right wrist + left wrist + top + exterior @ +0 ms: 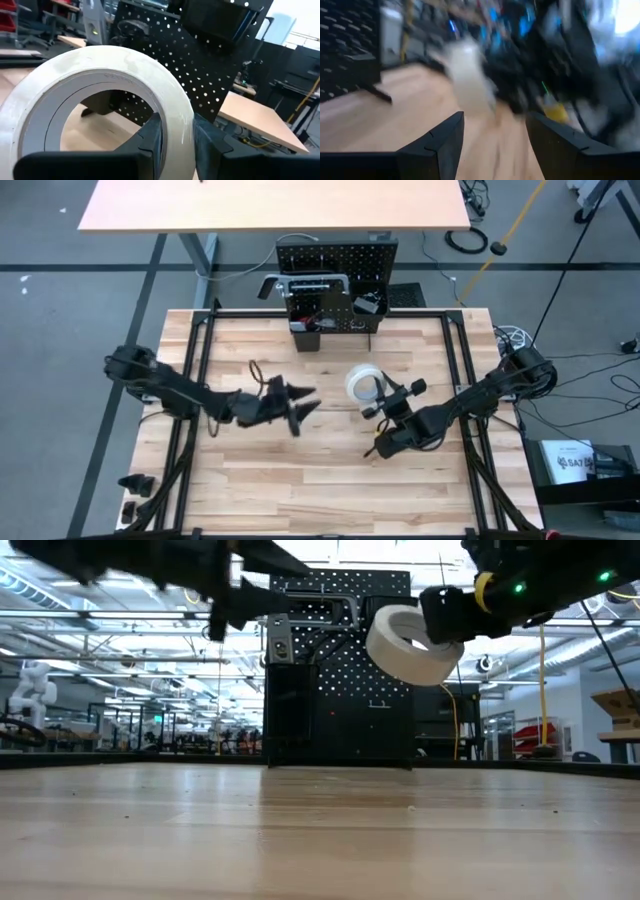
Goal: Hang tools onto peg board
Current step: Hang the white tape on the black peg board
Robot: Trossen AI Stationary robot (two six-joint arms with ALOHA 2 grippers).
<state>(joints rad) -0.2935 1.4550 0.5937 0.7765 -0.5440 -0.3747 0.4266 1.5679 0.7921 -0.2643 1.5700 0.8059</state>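
White tape roll (362, 384) clamped in right gripper (377, 402), lifted off table at centre, 6 o'clock of black perforated peg board (337, 257). Left gripper (303, 406) at 9 o'clock, fingers apart, empty.

Dark jointed arms, yellow band, green lights

one tape roll (364, 384), one peg board (337, 255), two bins (335, 312).
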